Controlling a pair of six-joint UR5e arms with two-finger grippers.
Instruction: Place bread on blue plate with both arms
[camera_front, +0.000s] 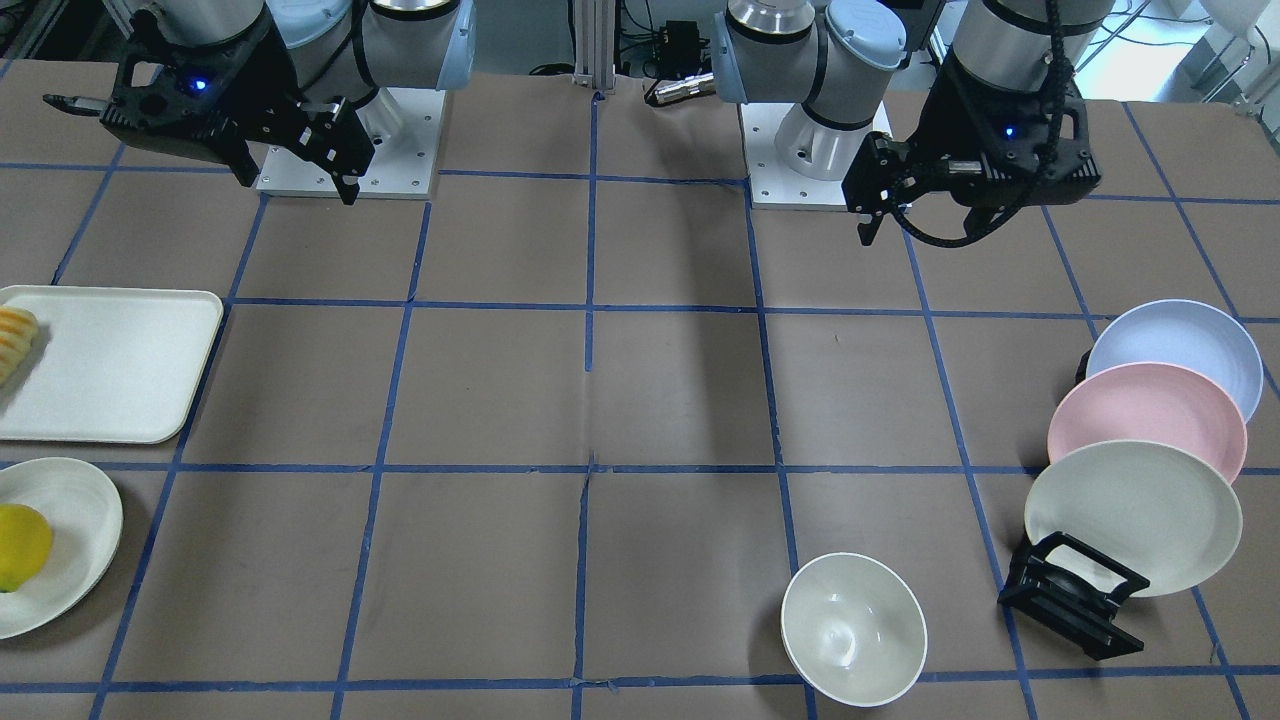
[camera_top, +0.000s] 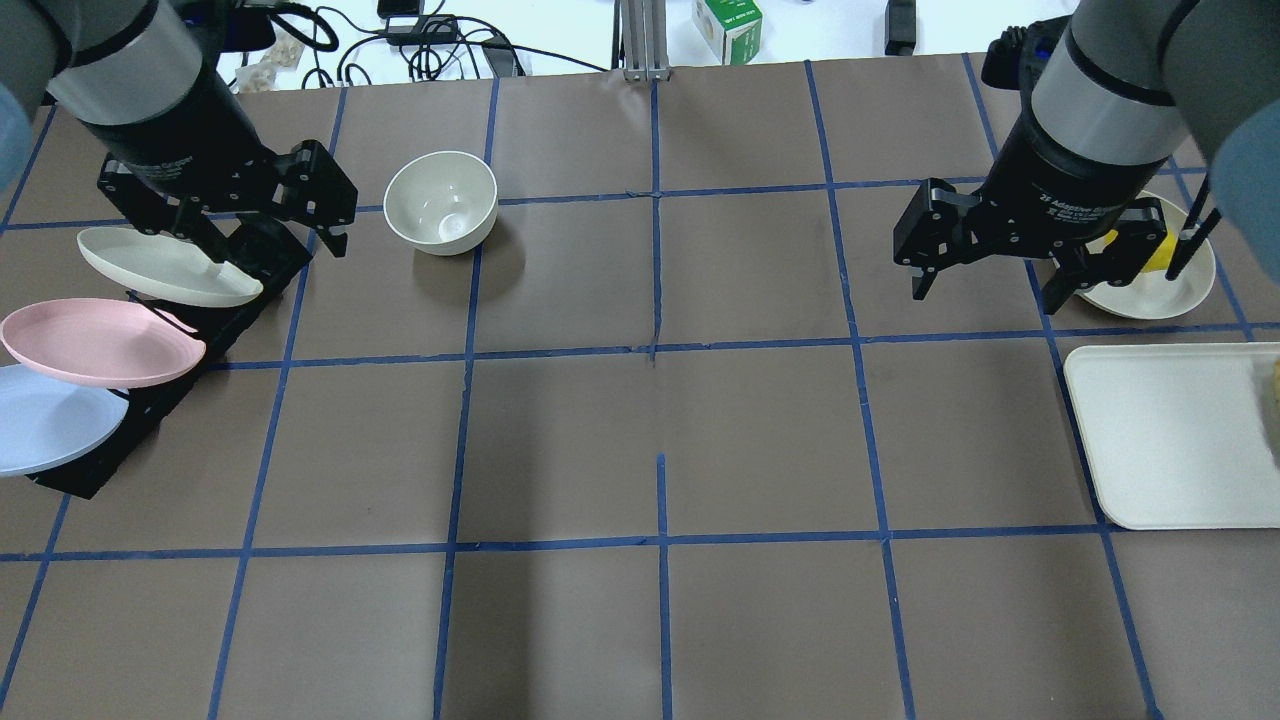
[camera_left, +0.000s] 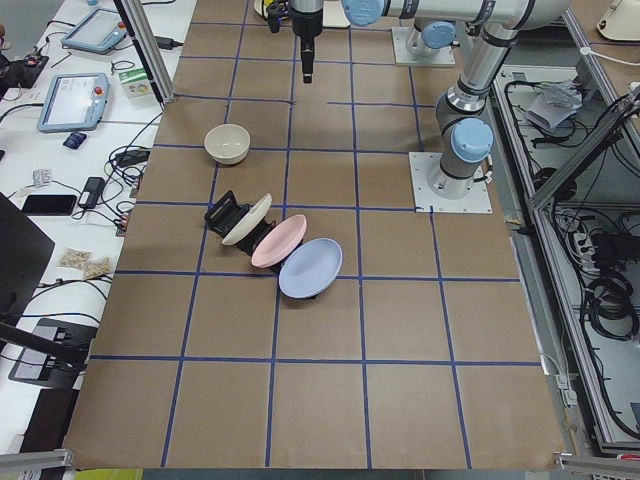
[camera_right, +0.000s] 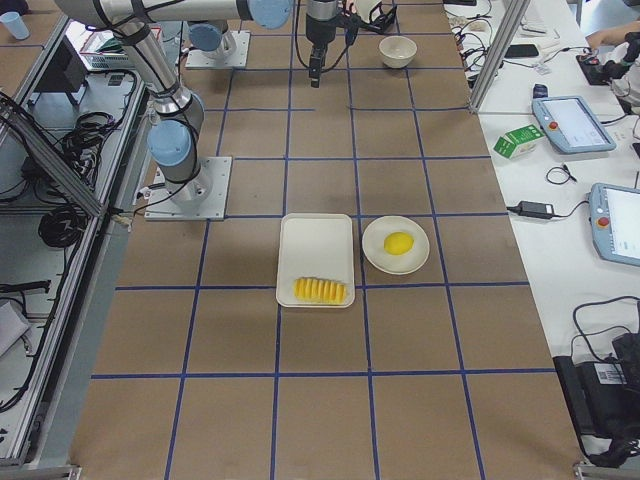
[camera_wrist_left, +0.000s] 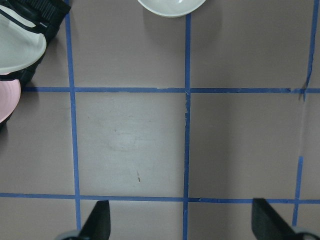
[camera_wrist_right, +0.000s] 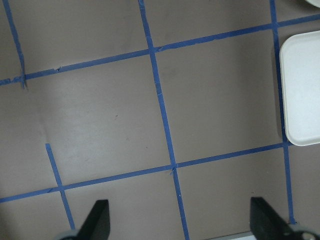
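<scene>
Overhead exterior view showed both arms raised above a brown counter (camera_top: 560, 450) gridded with blue tape. At upper left of that frame, the left fingers (camera_top: 330, 205) were spread wide and gripped nothing. At upper right, the right fingers (camera_top: 912, 262) were just as wide apart and equally empty. Each wrist view showed two dark fingertips at its bottom corners with only counter between them.

A ridged, yellow-orange toy bread (camera_right: 320, 291) lay on a cream rectangular tray (camera_right: 315, 240), along the tray's lower end in the exterior right view. Just right of the tray there, a smooth yellow fruit (camera_right: 398, 243) sat on a small cream dish (camera_right: 375, 255).

The round, matte, pale blue plate (camera_front: 1175, 350) stood tilted in a black rack (camera_front: 1075, 600) at the right edge of the front-facing frame. It was uppermost in the row, with a pink plate (camera_front: 1150, 425) and a cream plate (camera_front: 1130, 520) overlapping below it. A white bowl (camera_front: 853, 628) rested near the rack, at lower centre-right. The bread and blue plate were well apart, at opposite ends of the counter.
</scene>
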